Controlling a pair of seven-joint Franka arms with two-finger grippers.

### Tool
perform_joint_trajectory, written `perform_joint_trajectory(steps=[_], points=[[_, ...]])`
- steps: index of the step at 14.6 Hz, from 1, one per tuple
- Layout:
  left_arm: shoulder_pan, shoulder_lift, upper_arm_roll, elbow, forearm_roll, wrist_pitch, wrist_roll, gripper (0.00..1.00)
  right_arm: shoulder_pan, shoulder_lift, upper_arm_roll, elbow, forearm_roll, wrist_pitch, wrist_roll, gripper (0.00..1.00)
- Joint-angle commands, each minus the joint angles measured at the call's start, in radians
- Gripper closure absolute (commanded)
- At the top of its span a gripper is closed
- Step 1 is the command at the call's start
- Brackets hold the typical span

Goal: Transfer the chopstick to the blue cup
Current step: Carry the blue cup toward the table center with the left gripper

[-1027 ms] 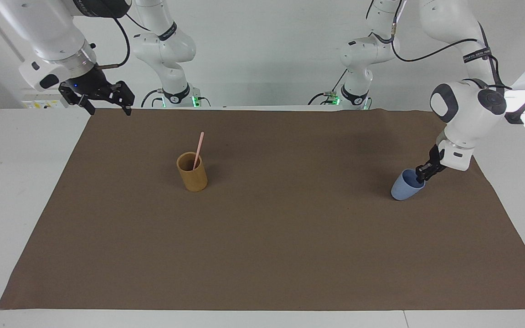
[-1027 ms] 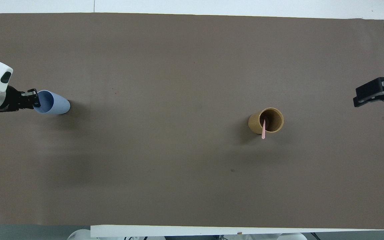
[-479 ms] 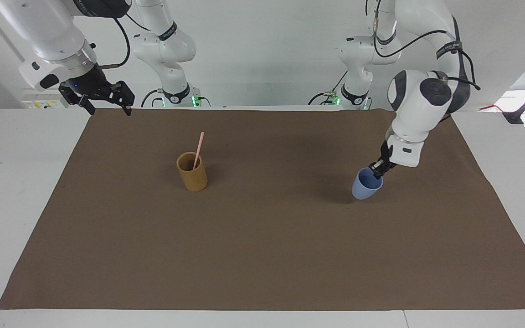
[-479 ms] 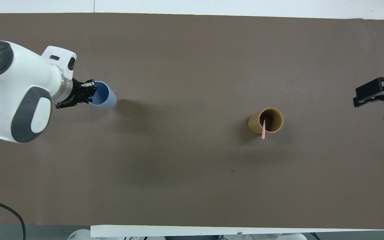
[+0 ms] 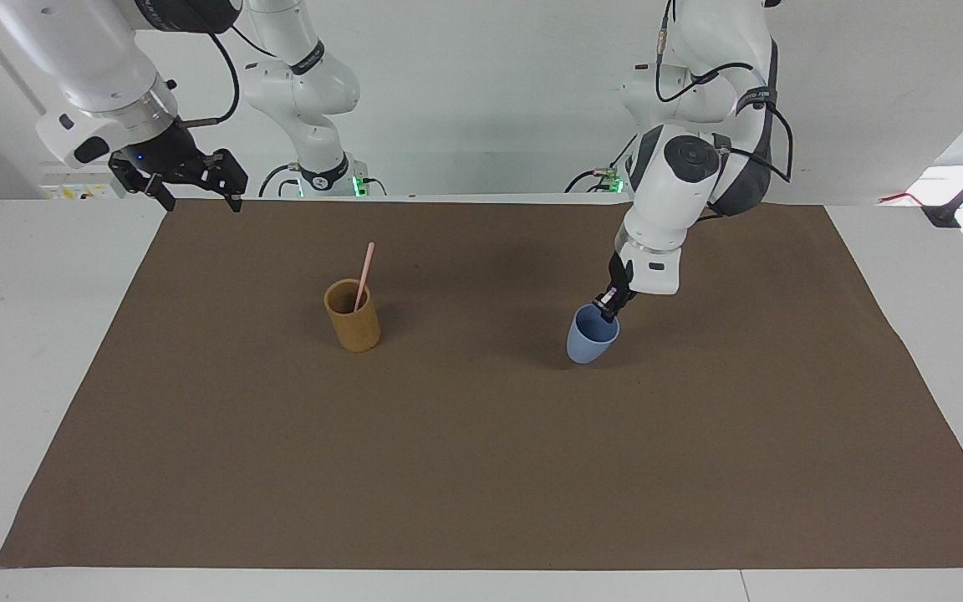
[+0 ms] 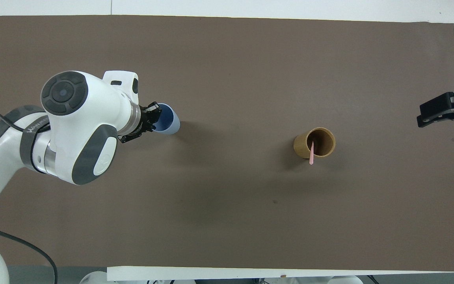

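Brown mat [image 5: 481,468]: blue cup [image 5: 590,341] (left end effector [image 5: 608,306]-pinched)

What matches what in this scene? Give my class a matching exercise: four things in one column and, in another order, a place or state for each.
Things:
1. chopstick
2. blue cup
3. right tool
4. tan cup

Places or states:
A. open, waiting over the mat's edge at the right arm's end
B. pinched at the rim by the shut left tool
C. stands upright on the brown mat
D. leans inside the tan cup, its top sticking out

Pairs: 1-D, 2-B, 3-A, 4-C
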Motion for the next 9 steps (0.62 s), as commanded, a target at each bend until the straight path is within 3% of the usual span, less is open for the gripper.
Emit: perform_joint_trajectory(steps=[1,2,4,7,9], points=[[-0.066,-0.011,0.016,-0.043,-0.014,0.051,-0.079,0.96,-0.001,-0.049,0.005,-0.078,0.02,0.04,-0.021,0.01],[-0.065,-0.011,0.016,-0.043,-0.014,0.043,-0.074,0.82,0.001,-0.052,0.007,-0.08,0.027,0.041,-0.016,0.01],[-0.057,-0.01,0.017,-0.036,-0.014,0.042,-0.053,0.0,0.043,-0.054,0.008,-0.101,0.059,0.055,0.074,0.01],[-0.05,-0.025,0.023,0.007,-0.014,-0.006,-0.059,0.0,0.171,-0.016,0.008,-0.152,0.148,0.138,0.372,0.01],[-0.001,-0.062,0.025,0.079,-0.012,-0.12,-0.054,0.0,0.196,0.012,0.008,-0.204,0.284,0.141,0.505,0.01]])
